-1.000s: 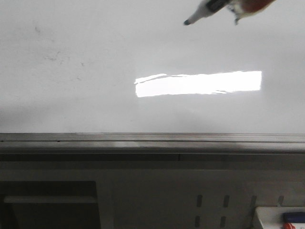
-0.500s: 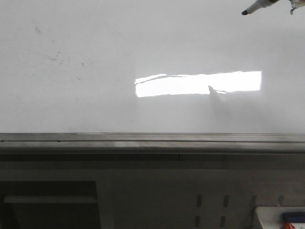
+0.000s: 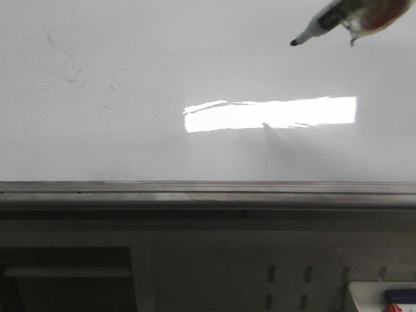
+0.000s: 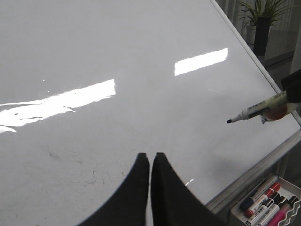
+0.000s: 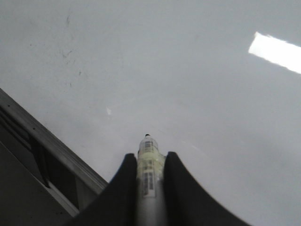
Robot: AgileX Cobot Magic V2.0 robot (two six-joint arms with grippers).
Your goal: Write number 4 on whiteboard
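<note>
The whiteboard [image 3: 130, 78] is glossy white with faint grey smudges at its upper left and a bright rectangular reflection. No number 4 shows on it in any view. My right gripper [image 5: 149, 157] is shut on a white marker [image 5: 149, 169] with a black tip. In the front view the marker [image 3: 318, 27] points down-left from the top right corner. Its tip [image 3: 294, 43] stands apart from its shadow [image 3: 264, 125] on the board. My left gripper [image 4: 150, 157] is shut and empty over the whiteboard [image 4: 141, 70]. The marker [image 4: 256, 111] shows there too.
The board's grey metal frame edge [image 3: 208, 188] runs across the front view, with a cabinet face below it. A tray of several markers [image 4: 265, 202] sits beyond the board's edge, also at the front view's lower right [image 3: 380, 296]. A potted plant [image 4: 261, 19] stands behind.
The marker swung up and right, almost out of the front view, and has now come back down and left. Its shadow on the board has moved left too.
</note>
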